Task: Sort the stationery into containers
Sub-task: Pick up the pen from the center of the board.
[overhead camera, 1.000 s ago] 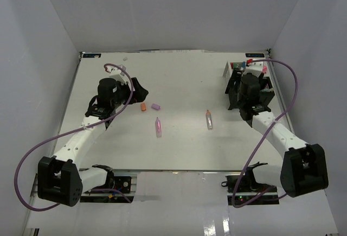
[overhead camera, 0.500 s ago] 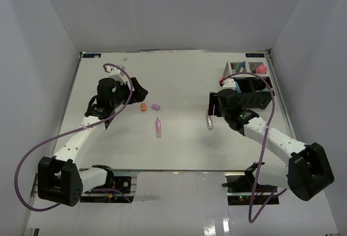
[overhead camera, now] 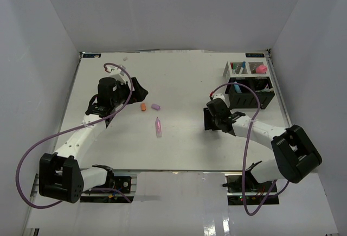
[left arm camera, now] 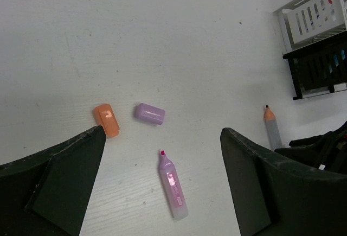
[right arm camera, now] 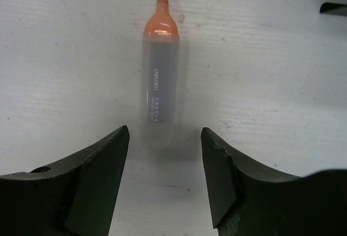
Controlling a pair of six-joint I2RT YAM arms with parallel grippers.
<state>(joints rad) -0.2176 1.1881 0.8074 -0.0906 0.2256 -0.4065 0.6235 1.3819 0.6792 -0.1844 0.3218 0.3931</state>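
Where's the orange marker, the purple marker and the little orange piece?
orange marker [right arm camera: 158, 92]: right wrist view, middle of its clear barrel.
purple marker [left arm camera: 172, 184]: left wrist view, middle of its body.
orange piece [left arm camera: 107, 120]: left wrist view, its top face.

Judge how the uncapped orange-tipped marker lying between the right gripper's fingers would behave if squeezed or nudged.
Probably rigid: the orange-tipped marker has a straight plastic barrel. Its rounded body, lying flat on the table, may roll sideways if nudged off-centre. The exposed tip might smear.
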